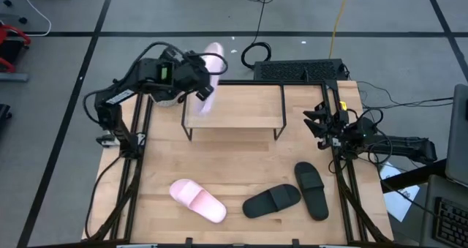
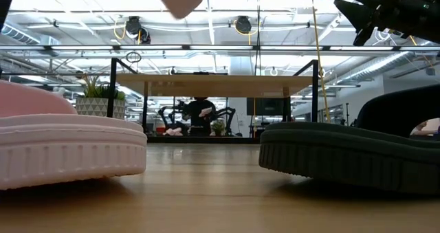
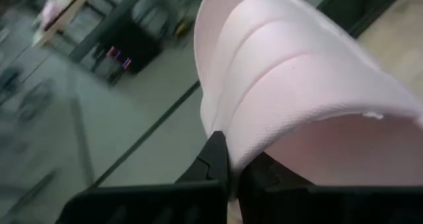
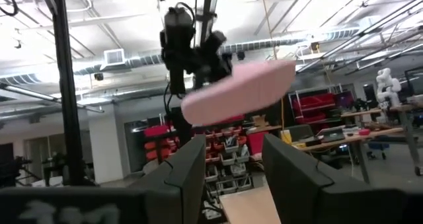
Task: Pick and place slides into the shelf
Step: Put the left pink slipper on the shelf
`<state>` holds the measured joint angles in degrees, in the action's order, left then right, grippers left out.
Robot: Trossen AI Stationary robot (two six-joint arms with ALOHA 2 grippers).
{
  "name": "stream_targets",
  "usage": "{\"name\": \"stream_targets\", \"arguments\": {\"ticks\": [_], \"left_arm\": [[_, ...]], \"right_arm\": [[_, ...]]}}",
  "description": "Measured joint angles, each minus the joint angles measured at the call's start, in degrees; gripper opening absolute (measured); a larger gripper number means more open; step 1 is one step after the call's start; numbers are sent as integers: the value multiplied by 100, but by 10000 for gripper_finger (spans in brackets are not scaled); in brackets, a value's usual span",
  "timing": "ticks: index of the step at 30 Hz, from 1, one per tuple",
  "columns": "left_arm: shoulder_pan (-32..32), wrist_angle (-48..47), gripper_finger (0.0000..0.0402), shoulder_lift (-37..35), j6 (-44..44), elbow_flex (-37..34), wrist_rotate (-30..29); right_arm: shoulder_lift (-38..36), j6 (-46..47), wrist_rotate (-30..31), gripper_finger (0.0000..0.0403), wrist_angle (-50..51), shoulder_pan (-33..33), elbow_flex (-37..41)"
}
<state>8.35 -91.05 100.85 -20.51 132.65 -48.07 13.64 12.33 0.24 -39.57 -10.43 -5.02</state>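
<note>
1. Left gripper [image 1: 196,66] up in the air, clamped on a pale pink slide [image 1: 210,78] by its wide strap.
2. Held pink slide: soft pink, smooth, tilted, hanging over the back left corner of the shelf [image 1: 234,113].
3. Shelf just below that gripper: light wood top, thin black legs.
4. Second pink slide [image 1: 197,200] and two black slides [image 1: 272,201] [image 1: 311,190] flat on the table [image 1: 161,167], well away toward the front.
5. Right gripper [image 1: 319,124] beside the shelf's right end, fingers [image 4: 188,168] spread apart, holding nothing.
</note>
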Motion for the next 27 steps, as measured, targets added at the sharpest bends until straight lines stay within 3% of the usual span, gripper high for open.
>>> {"name": "stream_targets", "arguments": {"ticks": [3,6,18,27], "left_arm": [[167,149,0,82,165,-276,319],[161,120,0,295,135,-376,47],[436,97,0,462,-10,-1527,205],[726,107,0,467,-40,-1631,305]], "right_arm": [[20,1,-12,141,-2,2,0],[41,1,-19,141,59,2,0],[49,0,-25,141,220,2,0],[49,-126,-9,141,420,2,0]]}}
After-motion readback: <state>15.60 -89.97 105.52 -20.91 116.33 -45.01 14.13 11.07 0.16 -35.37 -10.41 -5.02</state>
